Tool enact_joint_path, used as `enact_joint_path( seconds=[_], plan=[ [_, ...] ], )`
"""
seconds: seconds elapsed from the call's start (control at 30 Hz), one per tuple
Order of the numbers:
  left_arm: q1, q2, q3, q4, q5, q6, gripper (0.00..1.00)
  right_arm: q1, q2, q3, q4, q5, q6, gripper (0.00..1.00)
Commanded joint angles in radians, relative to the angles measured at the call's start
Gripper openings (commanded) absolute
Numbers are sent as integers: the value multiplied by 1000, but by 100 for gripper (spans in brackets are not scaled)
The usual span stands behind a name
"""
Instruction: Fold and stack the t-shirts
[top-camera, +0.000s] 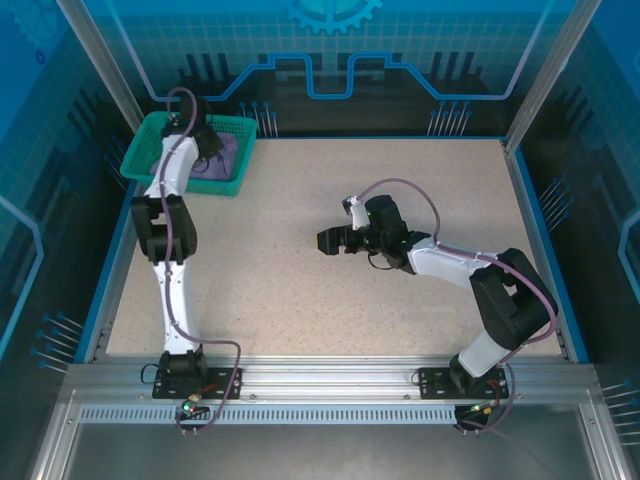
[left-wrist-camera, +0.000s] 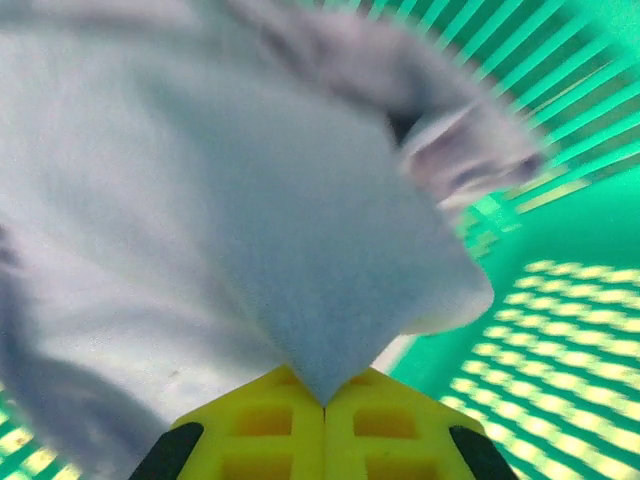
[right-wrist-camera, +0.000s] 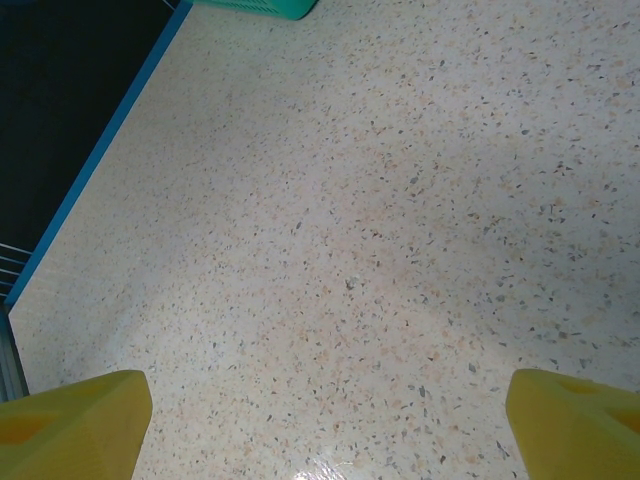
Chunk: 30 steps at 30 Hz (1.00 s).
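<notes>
far left, rear corner of the table (top-camera: 330, 300): a teal mesh basket (top-camera: 142, 166) sits against the blue edge strip. the lavender t-shirt (top-camera: 229, 158) lies bunched inside it, toward the basket's right half. the left arm (top-camera: 165, 225) runs from its base at the near edge up to the basket. the left gripper (top-camera: 210, 148) is down inside the basket, on the fabric.

left wrist view: the left gripper (left-wrist-camera: 323, 405) has its two yellow fingers (left-wrist-camera: 260, 430) pressed together. a pointed fold of the t-shirt (left-wrist-camera: 200, 200) is pinched at the seam between them. the cloth fans upward and to the left from that pinch, with a rumpled part and a darker opening at upper right. the green slatted wall and floor of the basket (left-wrist-camera: 560, 320) show to the right of the cloth. the view is blurred, so lettering cannot be made out.

centre to right: the right arm (top-camera: 480, 290) bends from its base at the near right toward mid-table. the right gripper (top-camera: 325, 240) points left over bare speckled surface, well apart from the basket.

right wrist view: the right gripper (right-wrist-camera: 325, 425) has its jaws wide apart, yellow fingertips (right-wrist-camera: 70, 425) at the two lower corners and the table (right-wrist-camera: 380, 200) showing between them. a corner of the basket (right-wrist-camera: 260, 8) shows at the top edge.
</notes>
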Motion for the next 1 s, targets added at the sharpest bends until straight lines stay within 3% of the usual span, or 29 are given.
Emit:
enact_joint_path(
  seconds=[0.0, 0.2, 0.37, 0.57, 0.83, 0.97],
  plan=[
    [-22, -247, 12, 170, 14, 3, 0, -1, 5, 33, -17, 15, 4, 93],
    [-157, -432, 109, 227, 25, 94, 0, -1, -65, 73, -142, 118, -10, 91],
    [-372, -583, 160, 322, 45, 194, 0, 8, -188, 157, -289, 210, -24, 91],
    [-661, -662, 250, 386, 107, 271, 0, 9, -394, 207, -402, 283, -59, 91],
    [-811, -654, 333, 392, 207, 173, 0, 9, -555, 230, -434, 183, -76, 94],
    [-824, -658, 330, 358, 207, 122, 0, 7, -575, 239, -464, 154, -86, 98]
  ],
)
